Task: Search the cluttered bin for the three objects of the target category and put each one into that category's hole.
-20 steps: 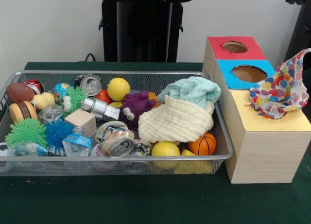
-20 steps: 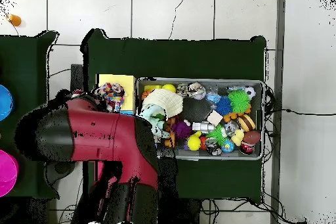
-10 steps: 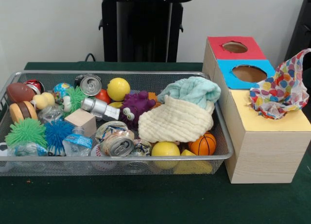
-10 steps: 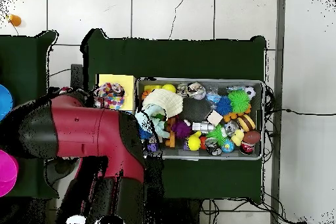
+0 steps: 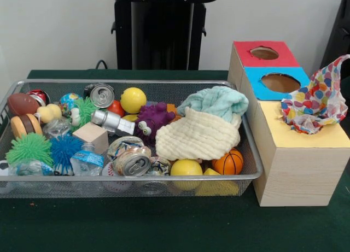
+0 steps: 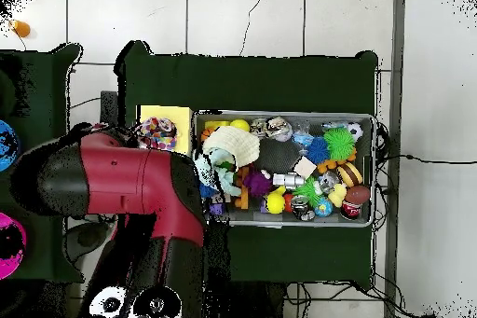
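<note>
- At the near rim of the wire bin [image 5: 131,178], a crushed can [image 5: 131,162], a yellow ball [image 5: 186,168] and a small basketball [image 5: 228,162] lie side by side.
- In the right part of the bin, the cream cloth [image 5: 198,135] lies with its long axis from 9 to 3 o'clock, the teal cloth [image 5: 214,100] just behind at 12.
- At 3 o'clock of the bin, on the green surface [image 5: 164,224], the box's yellow section [image 5: 306,140] holds a patterned cloth [image 5: 317,101] half stuffed into its hole.
- The jaws are hidden; I cannot tell their state. Overhead, the red arm [image 6: 130,184] covers the box end, so the remaining cloths probably lie toward the bin from it.
</note>
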You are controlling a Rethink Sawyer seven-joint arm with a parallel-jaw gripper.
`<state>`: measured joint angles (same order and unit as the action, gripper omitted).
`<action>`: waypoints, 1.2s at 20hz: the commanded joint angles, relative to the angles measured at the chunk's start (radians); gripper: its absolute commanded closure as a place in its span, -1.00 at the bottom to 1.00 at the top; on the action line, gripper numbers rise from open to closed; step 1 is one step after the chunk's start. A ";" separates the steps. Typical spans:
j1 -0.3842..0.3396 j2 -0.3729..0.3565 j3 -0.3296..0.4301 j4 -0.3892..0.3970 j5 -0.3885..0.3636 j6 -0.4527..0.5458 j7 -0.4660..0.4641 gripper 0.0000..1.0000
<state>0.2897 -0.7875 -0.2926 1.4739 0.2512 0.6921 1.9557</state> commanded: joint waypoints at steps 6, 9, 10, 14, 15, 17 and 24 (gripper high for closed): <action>-0.050 0.082 0.036 0.104 -0.026 -0.139 0.171 1.00; -0.053 0.098 0.039 0.111 -0.027 -0.174 0.172 1.00; -0.054 0.102 0.040 0.113 -0.027 -0.184 0.174 1.00; -0.055 0.114 0.043 0.114 -0.024 -0.208 0.173 1.00; -0.055 0.117 0.044 0.113 -0.024 -0.213 0.173 1.00; -0.054 0.123 0.041 0.111 -0.024 -0.217 0.173 1.00; -0.051 0.139 0.040 0.102 -0.018 -0.232 0.181 1.00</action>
<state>0.2663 -0.7005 -0.2923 1.4751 0.2411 0.4828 1.9557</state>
